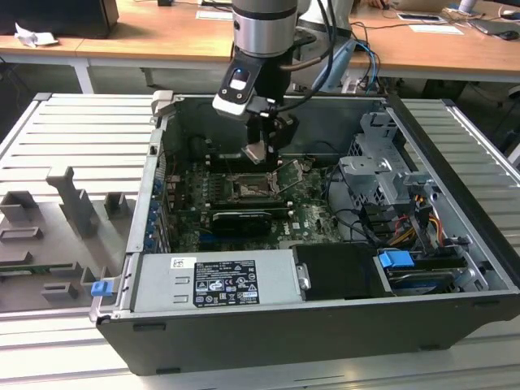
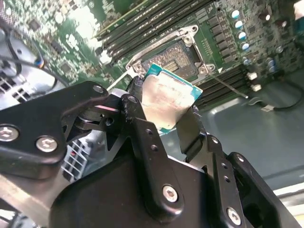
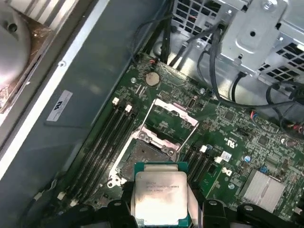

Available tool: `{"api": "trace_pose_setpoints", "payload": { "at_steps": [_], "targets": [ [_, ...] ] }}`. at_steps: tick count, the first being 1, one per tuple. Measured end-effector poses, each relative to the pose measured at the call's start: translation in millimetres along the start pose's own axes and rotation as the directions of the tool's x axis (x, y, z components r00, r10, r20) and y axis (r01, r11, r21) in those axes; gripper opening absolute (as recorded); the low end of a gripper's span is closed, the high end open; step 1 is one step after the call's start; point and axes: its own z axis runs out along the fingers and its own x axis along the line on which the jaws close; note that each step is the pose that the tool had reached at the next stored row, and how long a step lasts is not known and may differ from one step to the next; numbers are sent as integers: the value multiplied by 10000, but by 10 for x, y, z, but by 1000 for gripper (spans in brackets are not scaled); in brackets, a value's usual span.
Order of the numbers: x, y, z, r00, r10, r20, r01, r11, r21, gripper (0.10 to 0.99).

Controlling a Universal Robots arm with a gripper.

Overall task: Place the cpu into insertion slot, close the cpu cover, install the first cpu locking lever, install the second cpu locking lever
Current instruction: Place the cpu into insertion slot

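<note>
**While clamped in the claw, cpu hangs over the open slot**

Since the claw [image 1: 262, 149] is closed on the cpu [image 1: 255, 152], pinching two opposite edges, the chip hangs in the air, apart from the board [image 1: 313, 215]. In the exterior view the slot [image 1: 246, 188] lies at about 6 o'clock from the claw, a touch toward 7, so the gap reads as mostly downward. The cover [image 1: 289, 173] stands raised at the slot's 2 o'clock, and the socket is bare. The cpu looks tilted, not flat to the slot. Being square, it has no long axis, so I judge that levelling and corner alignment matter most.
</note>
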Motion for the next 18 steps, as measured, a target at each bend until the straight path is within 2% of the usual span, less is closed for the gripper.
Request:
{"api": "trace_pose_setpoints", "payload": {
  "at_steps": [4, 8, 14, 17, 18],
  "targets": [
    [-1, -4, 53, 9971, 754, 67, -754, 9972, -17, 525],
    [-2, -7, 83, 9920, 1256, 111, -1256, 9921, -31, 525],
    [-3, -8, 106, 9895, 1442, 120, -1441, 9896, -41, 525],
    [-4, -12, 153, 9795, 2007, 170, -2006, 9797, -58, 525],
    [-4, -13, 175, 9732, 2293, 195, -2292, 9734, -68, 525]
  ]
}}
